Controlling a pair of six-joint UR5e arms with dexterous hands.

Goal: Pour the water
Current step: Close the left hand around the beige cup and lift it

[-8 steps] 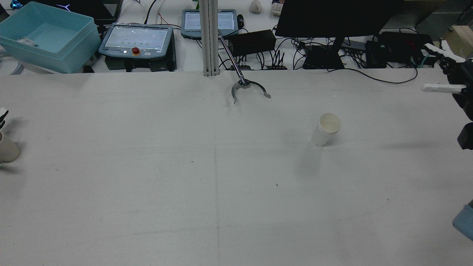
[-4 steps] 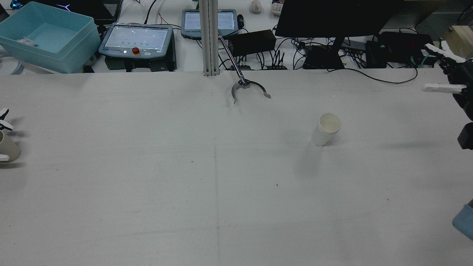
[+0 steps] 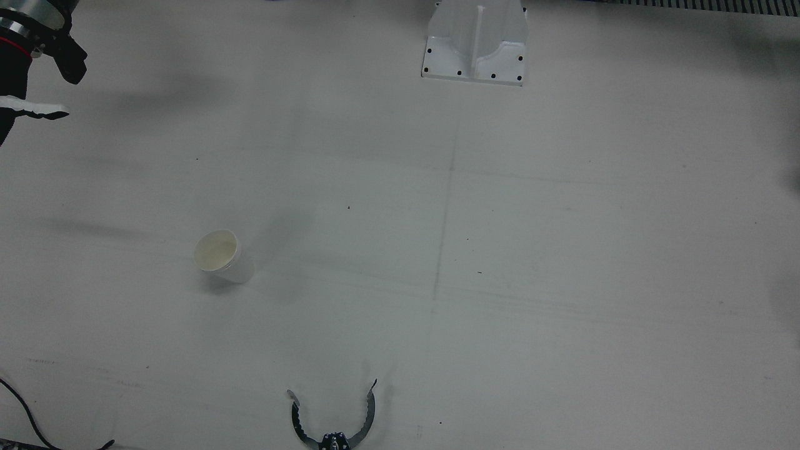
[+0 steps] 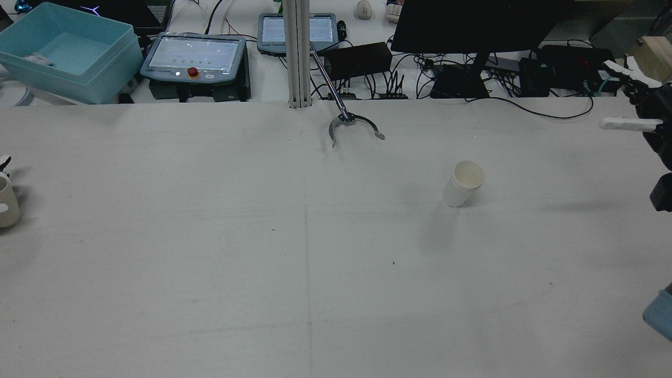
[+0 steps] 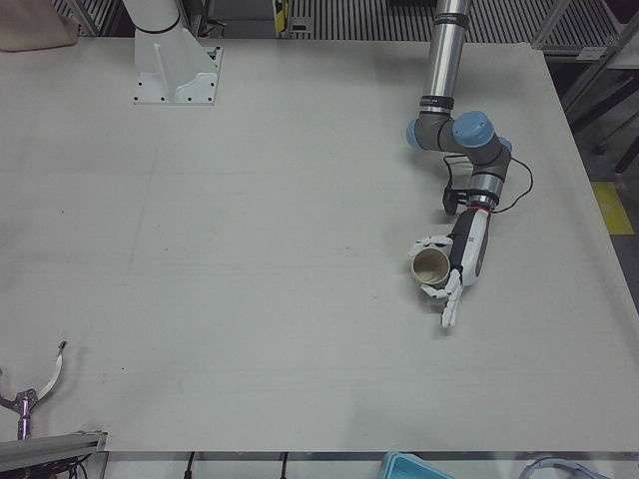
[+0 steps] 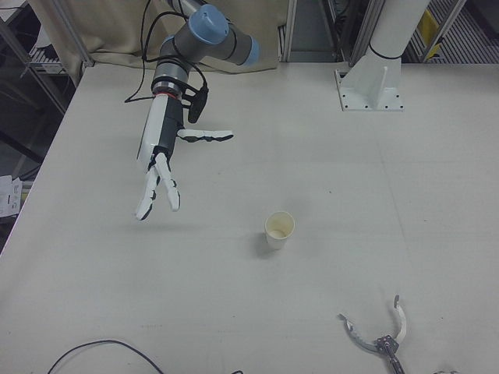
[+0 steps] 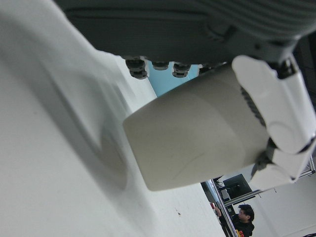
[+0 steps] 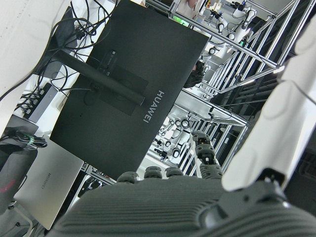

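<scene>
A beige cup (image 5: 431, 265) stands near the table's edge on my left side, also at the left edge of the rear view (image 4: 7, 200). My left hand (image 5: 461, 267) has its fingers (image 7: 276, 113) wrapped around the cup's side, with one finger pointing away. A white paper cup (image 4: 463, 184) stands upright and alone on the right half of the table, also seen in the front view (image 3: 219, 256) and the right-front view (image 6: 279, 229). My right hand (image 6: 160, 167) hovers open, fingers spread, well off to the side of it, and shows at the rear view's right edge (image 4: 638, 113).
A metal claw tool (image 4: 352, 128) lies at the table's far edge, middle. A teal bin (image 4: 63, 52), control pendants (image 4: 194, 55), a monitor (image 4: 472, 21) and cables stand beyond that edge. The white arm pedestal (image 3: 475, 44) is bolted at the robot's side.
My left hand's fingers have closed around the beige cup, and the cup has shifted slightly toward the rear view's left edge. The right hand and the white paper cup have not moved.
</scene>
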